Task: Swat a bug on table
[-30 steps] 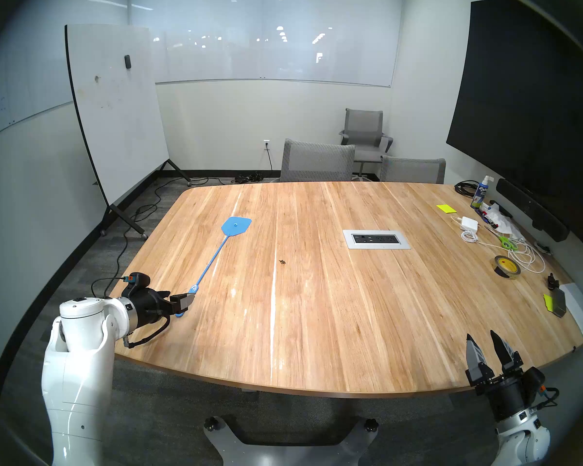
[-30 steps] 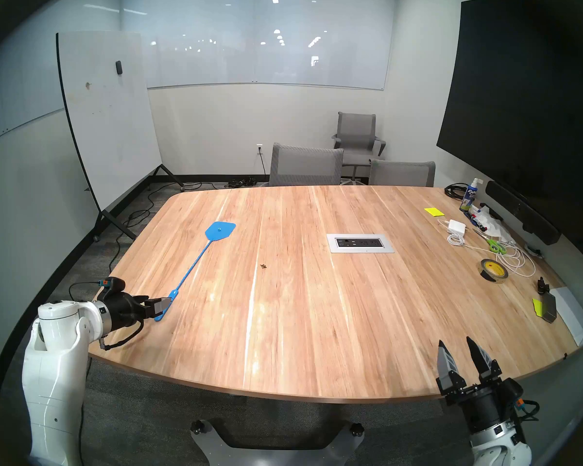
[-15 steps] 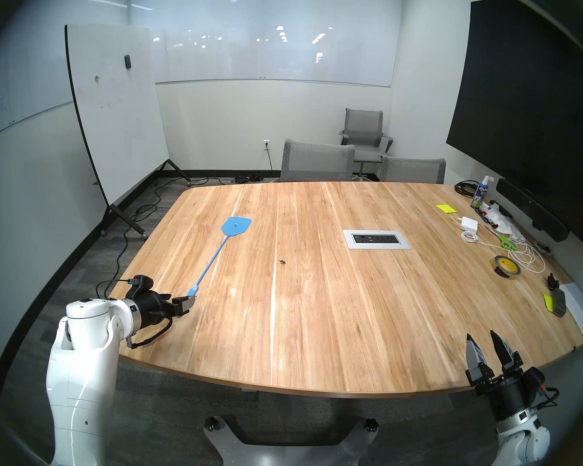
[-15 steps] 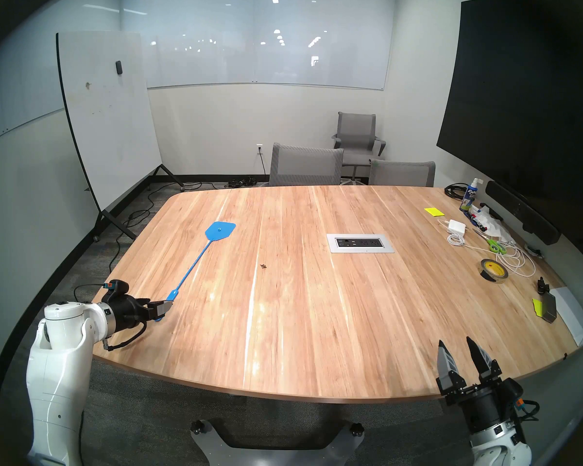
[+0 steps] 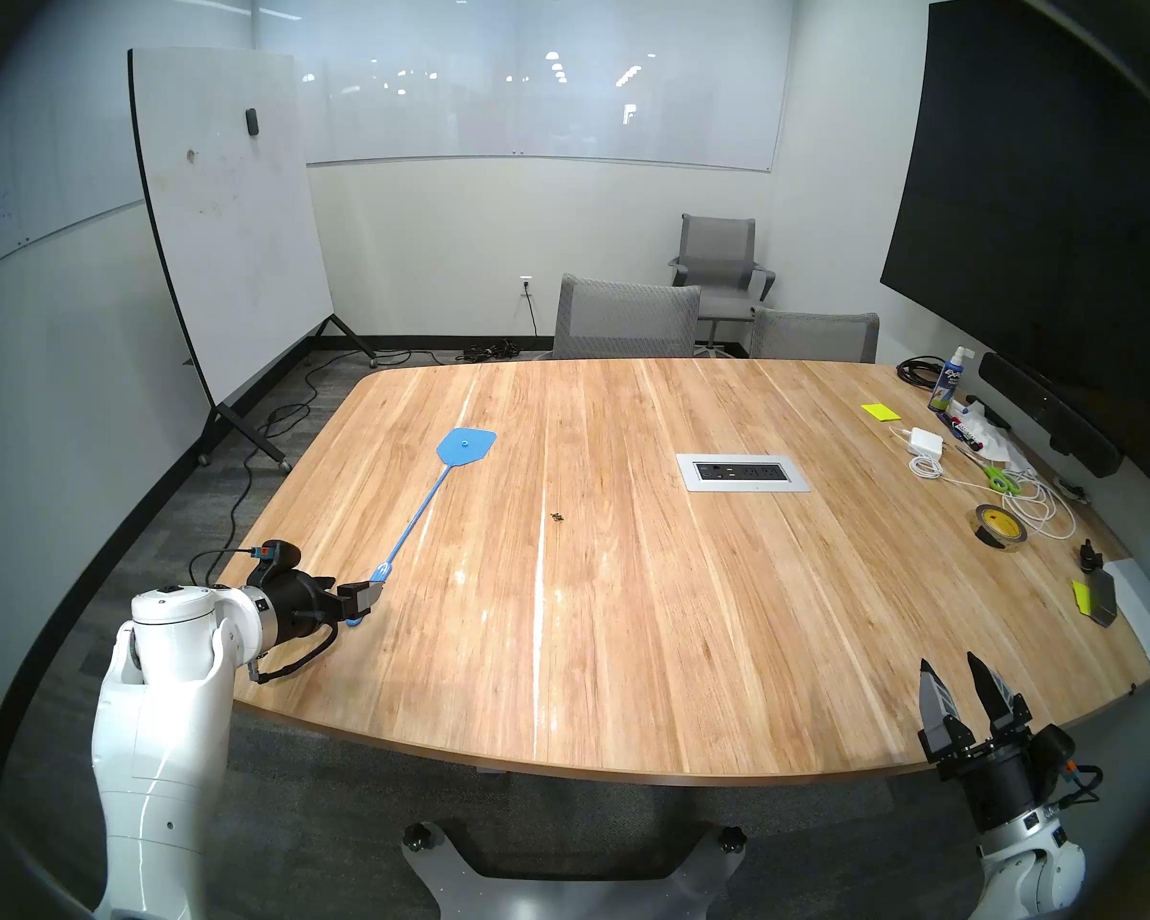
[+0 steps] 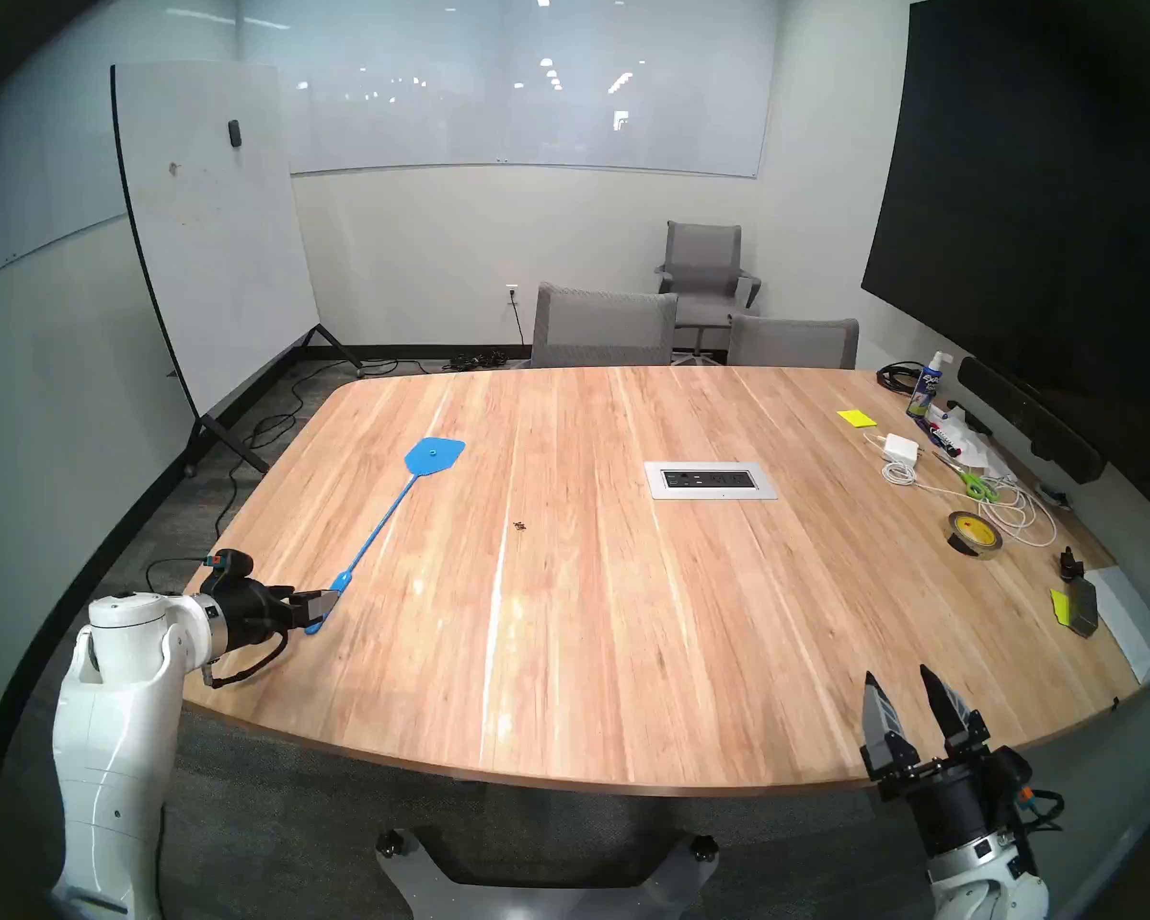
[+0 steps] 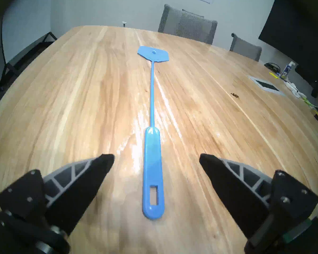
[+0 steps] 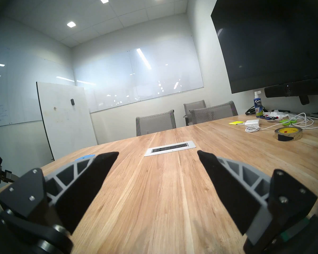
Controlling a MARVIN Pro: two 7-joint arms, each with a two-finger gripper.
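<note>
Glossy blue plastic swatter [image 7: 152, 167] flat on wood-plank table [image 7: 62, 101]; speck-like bug [image 7: 235, 95].

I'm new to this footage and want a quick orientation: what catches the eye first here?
The bright blue fly swatter lying flat on the wooden table stands out, its handle end between the open jaws of the left gripper, not yet gripped. To the right of its shaft sits the bug, a tiny dark speck on bare wood. The right gripper stands open at the table's near right edge, holding nothing.
</note>
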